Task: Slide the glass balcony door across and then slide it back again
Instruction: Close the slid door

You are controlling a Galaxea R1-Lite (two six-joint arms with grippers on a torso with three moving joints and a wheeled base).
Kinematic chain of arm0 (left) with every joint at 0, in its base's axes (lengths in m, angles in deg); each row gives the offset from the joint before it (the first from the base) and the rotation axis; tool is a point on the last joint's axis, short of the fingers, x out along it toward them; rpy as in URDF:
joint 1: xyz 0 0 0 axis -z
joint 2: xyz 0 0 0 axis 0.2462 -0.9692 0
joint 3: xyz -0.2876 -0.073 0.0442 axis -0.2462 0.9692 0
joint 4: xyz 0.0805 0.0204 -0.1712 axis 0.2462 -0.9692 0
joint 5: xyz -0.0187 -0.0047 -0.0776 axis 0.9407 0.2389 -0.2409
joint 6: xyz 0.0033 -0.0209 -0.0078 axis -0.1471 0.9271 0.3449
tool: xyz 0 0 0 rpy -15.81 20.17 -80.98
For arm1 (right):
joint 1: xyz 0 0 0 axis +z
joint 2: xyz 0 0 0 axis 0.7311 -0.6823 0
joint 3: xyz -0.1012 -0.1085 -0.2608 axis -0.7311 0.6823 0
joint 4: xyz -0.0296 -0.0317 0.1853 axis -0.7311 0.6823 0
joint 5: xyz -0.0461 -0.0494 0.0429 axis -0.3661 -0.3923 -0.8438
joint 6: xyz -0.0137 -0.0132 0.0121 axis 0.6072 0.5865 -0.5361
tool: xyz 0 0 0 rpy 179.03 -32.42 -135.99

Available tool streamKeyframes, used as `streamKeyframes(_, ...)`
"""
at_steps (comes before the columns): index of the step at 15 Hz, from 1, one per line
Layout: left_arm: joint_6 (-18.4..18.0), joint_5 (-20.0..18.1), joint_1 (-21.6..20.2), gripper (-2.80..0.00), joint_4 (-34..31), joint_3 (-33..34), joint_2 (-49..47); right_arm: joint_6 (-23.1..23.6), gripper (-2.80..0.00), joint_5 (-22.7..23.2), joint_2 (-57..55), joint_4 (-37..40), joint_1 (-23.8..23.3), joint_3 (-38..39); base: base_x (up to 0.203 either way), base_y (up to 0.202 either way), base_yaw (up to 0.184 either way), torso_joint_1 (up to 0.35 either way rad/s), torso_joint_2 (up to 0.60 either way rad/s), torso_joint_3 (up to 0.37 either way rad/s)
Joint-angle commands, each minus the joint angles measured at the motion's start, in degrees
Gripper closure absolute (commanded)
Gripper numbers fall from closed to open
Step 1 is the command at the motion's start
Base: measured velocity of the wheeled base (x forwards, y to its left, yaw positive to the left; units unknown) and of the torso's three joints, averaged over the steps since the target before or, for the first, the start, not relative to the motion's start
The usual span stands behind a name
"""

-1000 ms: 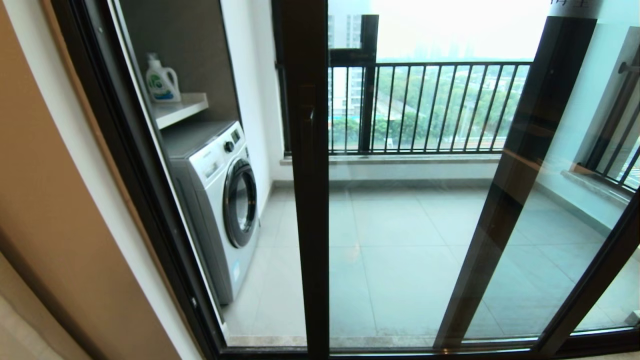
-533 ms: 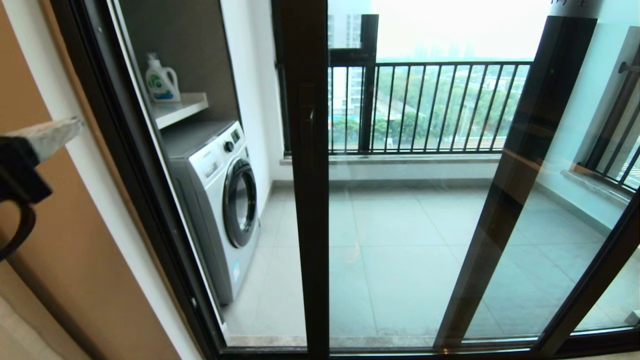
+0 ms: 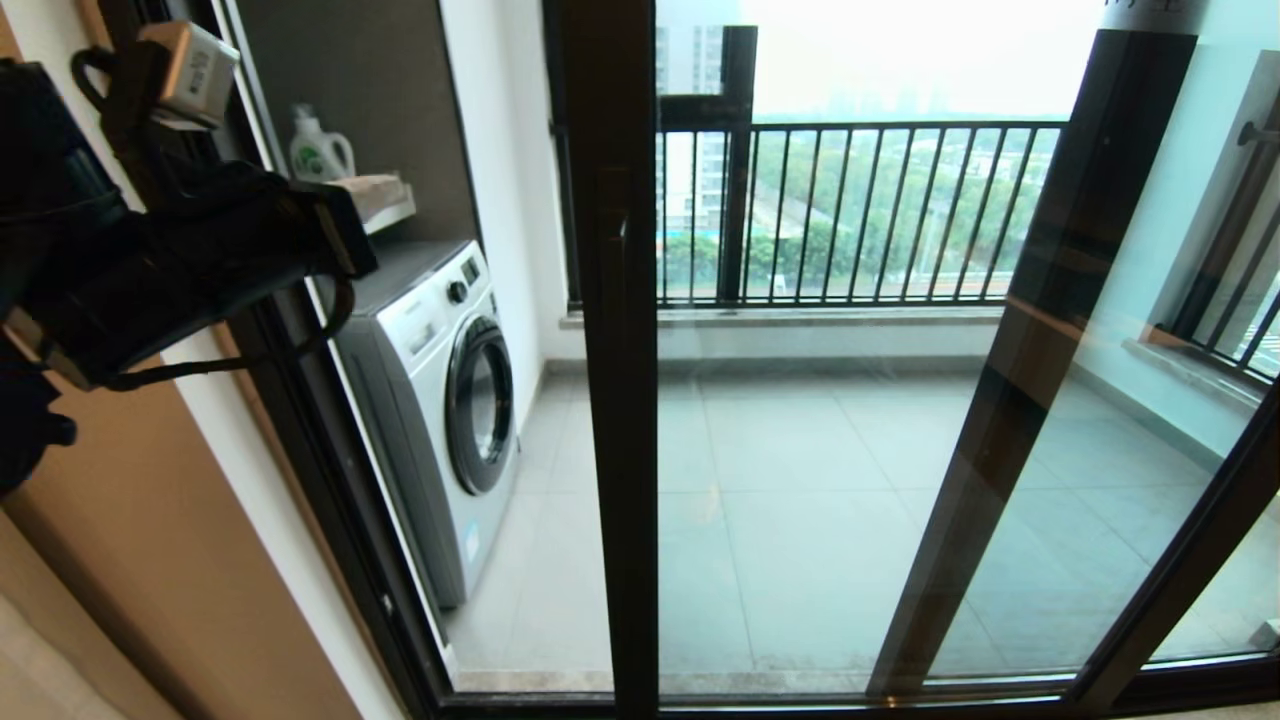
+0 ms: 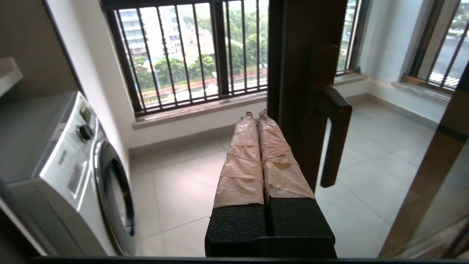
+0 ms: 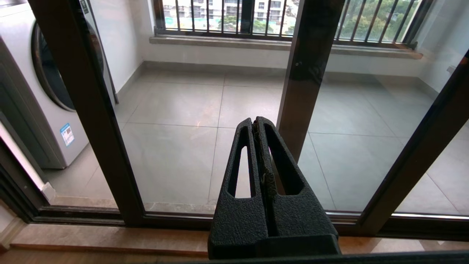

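Observation:
The glass balcony door's dark brown upright [image 3: 612, 420] stands mid-view, with its glass pane [image 3: 800, 480] to the right. Its slim dark handle [image 3: 622, 250] sits midway up, seen closer as the handle [image 4: 335, 139] in the left wrist view. My left gripper [image 3: 380, 190] is raised at the upper left, shut and empty. Its tape-wrapped fingertips [image 4: 255, 114] point just beside the door upright [image 4: 304, 73], apart from the handle. My right gripper [image 5: 255, 123] is shut and empty, held low before the door's bottom track [image 5: 165, 216]; it is out of the head view.
A white washing machine [image 3: 440, 400] stands on the balcony at left, under a shelf [image 3: 395, 205] with a detergent bottle [image 3: 318, 150]. Beyond is the black-framed window with railing bars [image 3: 850, 210]. A second brown upright [image 3: 1010, 400] leans at right. The outer door frame [image 3: 300, 420] borders the left.
My left arm has come up into the head view from the left edge and moved up and to the right towards the door. The door has not moved.

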Motion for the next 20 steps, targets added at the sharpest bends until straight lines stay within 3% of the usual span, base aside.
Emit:
streamKeyframes(1,0.1,2.4,4.7,0.0,0.4,-2.0,-4.8,0.0,0.0,0.1,-0.1,0.0,0.0,0.7,0.0,0.0,0.0,0.0,0.0,0.0)
streamKeyframes(6,1.5,7.4,11.9,0.0,0.2,-9.5,-11.2,0.0,0.0,0.1,-0.1,0.0,0.0,0.7,0.0,0.0,0.0,0.0,0.0,0.0)
streamKeyframes(11,1.5,9.2,17.5,0.0,0.1,-12.8,-15.7,0.0,0.0,0.0,-0.1,0.0,0.0,0.7,0.0,0.0,0.0,0.0,0.0,0.0)
streamKeyframes(14,1.5,17.9,21.3,0.0,0.5,-18.2,-21.3,0.0,0.0,0.0,-0.1,0.0,0.0,0.7,0.0,0.0,0.0,0.0,0.0,0.0)
streamKeyframes(16,1.6,19.1,23.0,0.0,0.1,-19.6,-23.1,0.0,0.0,0.0,-0.1,0.0,0.0,0.7,0.0,0.0,0.0,0.0,0.0,0.0)
streamKeyframes(18,1.7,23.0,23.6,0.0,0.3,-21.8,-25.9,0.0,0.0,0.0,-0.1,0.0,0.0,0.7,0.0,0.0,0.0,0.0,0.0,0.0)
streamKeyframes(20,3.8,25.3,24.5,0.0,0.4,-22.8,-26.5,0.0,0.0,0.1,-0.1,0.0,0.0,0.7,0.0,0.0,0.0,0.0,0.0,0.0)
